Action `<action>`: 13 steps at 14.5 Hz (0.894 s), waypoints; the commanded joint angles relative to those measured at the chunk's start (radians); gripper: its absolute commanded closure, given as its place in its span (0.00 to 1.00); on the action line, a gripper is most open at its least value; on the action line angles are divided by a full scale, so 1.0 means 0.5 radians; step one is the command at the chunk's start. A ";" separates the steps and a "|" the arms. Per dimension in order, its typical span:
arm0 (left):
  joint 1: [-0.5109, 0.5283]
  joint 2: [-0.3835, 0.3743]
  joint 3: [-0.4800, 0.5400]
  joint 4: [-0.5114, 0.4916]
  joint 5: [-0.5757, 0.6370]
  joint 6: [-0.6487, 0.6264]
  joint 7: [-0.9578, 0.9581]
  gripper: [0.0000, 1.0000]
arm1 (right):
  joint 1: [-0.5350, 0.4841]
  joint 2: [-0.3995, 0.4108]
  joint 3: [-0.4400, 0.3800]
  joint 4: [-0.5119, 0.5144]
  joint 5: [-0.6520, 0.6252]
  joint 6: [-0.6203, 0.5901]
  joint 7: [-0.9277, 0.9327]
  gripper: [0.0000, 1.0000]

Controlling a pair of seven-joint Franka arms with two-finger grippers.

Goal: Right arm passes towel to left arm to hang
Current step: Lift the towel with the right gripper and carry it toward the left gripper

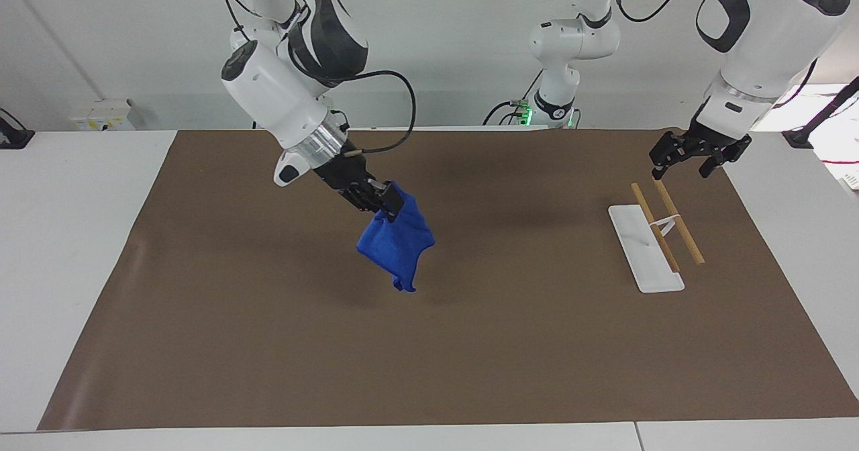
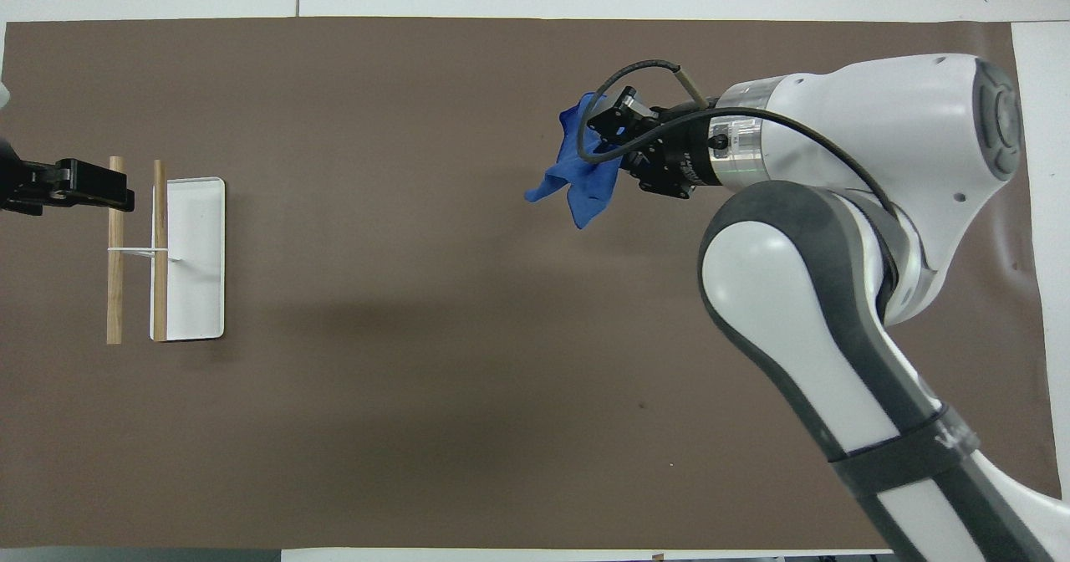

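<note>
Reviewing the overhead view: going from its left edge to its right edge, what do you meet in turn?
left gripper, open → towel rack with two wooden rails → towel, hanging in the air → right gripper, shut on the towel.
</note>
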State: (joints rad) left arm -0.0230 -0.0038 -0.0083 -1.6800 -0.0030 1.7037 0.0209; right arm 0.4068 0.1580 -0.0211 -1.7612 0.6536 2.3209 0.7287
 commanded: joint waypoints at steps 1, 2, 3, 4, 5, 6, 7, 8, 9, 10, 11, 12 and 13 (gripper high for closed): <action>-0.073 -0.020 -0.002 -0.018 -0.030 0.007 -0.078 0.00 | 0.165 -0.006 -0.004 -0.043 0.149 0.245 0.297 1.00; -0.095 -0.020 -0.005 -0.027 -0.067 0.013 -0.167 0.00 | 0.211 0.003 -0.001 -0.043 0.208 0.328 0.370 1.00; -0.113 -0.014 -0.002 -0.027 -0.137 0.025 -0.268 0.00 | 0.257 0.009 -0.001 -0.043 0.275 0.392 0.417 1.00; -0.144 0.001 -0.002 -0.033 -0.217 0.044 -0.396 0.00 | 0.309 0.009 -0.004 -0.043 0.364 0.466 0.460 1.00; -0.169 0.011 -0.005 -0.057 -0.266 0.074 -0.540 0.00 | 0.355 0.012 -0.004 -0.043 0.441 0.536 0.506 1.00; -0.205 0.011 -0.002 -0.094 -0.334 0.117 -0.709 0.00 | 0.404 0.033 -0.004 -0.040 0.508 0.601 0.549 1.00; -0.230 0.011 -0.002 -0.152 -0.423 0.181 -0.938 0.00 | 0.462 0.061 -0.004 -0.034 0.576 0.683 0.576 1.00; -0.251 0.002 -0.005 -0.198 -0.496 0.206 -1.162 0.00 | 0.523 0.089 -0.004 -0.030 0.631 0.769 0.577 1.00; -0.291 -0.008 -0.002 -0.238 -0.552 0.210 -1.395 0.00 | 0.558 0.098 -0.004 -0.030 0.656 0.819 0.577 1.00; -0.334 -0.008 -0.005 -0.269 -0.564 0.231 -1.623 0.00 | 0.561 0.095 -0.004 -0.030 0.656 0.819 0.580 1.00; -0.386 -0.005 -0.005 -0.297 -0.583 0.301 -1.874 0.00 | 0.564 0.098 -0.001 -0.030 0.659 0.825 0.580 1.00; -0.417 0.001 -0.005 -0.336 -0.644 0.414 -2.119 0.00 | 0.576 0.095 -0.001 -0.027 0.662 0.828 0.583 1.00; -0.420 0.008 -0.005 -0.373 -0.708 0.528 -2.274 0.00 | 0.579 0.098 -0.004 -0.024 0.662 0.828 0.583 1.00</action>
State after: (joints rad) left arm -0.2115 0.0117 -0.0199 -1.8143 -0.3083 1.8741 -0.9501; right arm 0.6967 0.2104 -0.0201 -1.7779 0.9623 2.7286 1.0146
